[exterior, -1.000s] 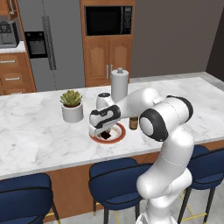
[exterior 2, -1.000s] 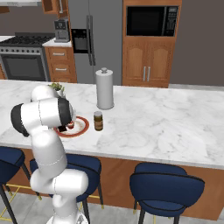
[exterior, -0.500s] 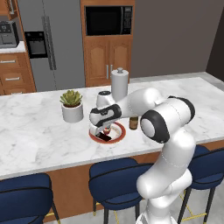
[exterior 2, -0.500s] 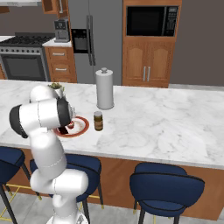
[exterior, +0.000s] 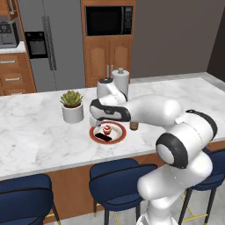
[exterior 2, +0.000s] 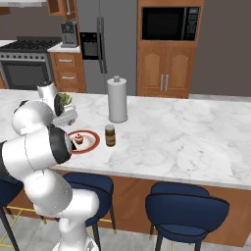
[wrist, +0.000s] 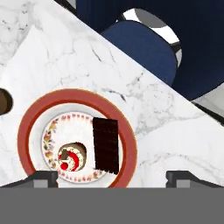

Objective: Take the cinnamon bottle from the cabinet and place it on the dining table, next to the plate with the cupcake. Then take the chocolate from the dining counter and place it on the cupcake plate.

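Observation:
The red-rimmed plate [exterior: 123, 132] lies on the marble dining table [exterior: 35, 140] with the cupcake [exterior: 107, 129] on it. The black chocolate [exterior: 104, 137] rests flat on the plate beside the cupcake. My gripper [exterior: 99, 124] hovers just above the plate, open and empty. In the hand view the chocolate [wrist: 106, 145] lies right of the cupcake [wrist: 72, 158] inside the plate [wrist: 26, 131], and my gripper [wrist: 111, 178] has one fingertip at each side of them. The cinnamon bottle [exterior: 134, 125] stands upright just right of the plate; its brown edge [wrist: 4, 100] shows in the hand view.
A potted succulent [exterior: 72, 106] stands left of the plate and a paper towel roll [exterior: 121, 81] behind it. Navy stools [exterior: 118, 180] line the table's near edge. In the right base view the bottle [exterior 2: 110, 136] stands beside the plate [exterior 2: 93, 144].
The gripper has opened and let go of the chocolate, which now lies on the plate. The hand has risen slightly.

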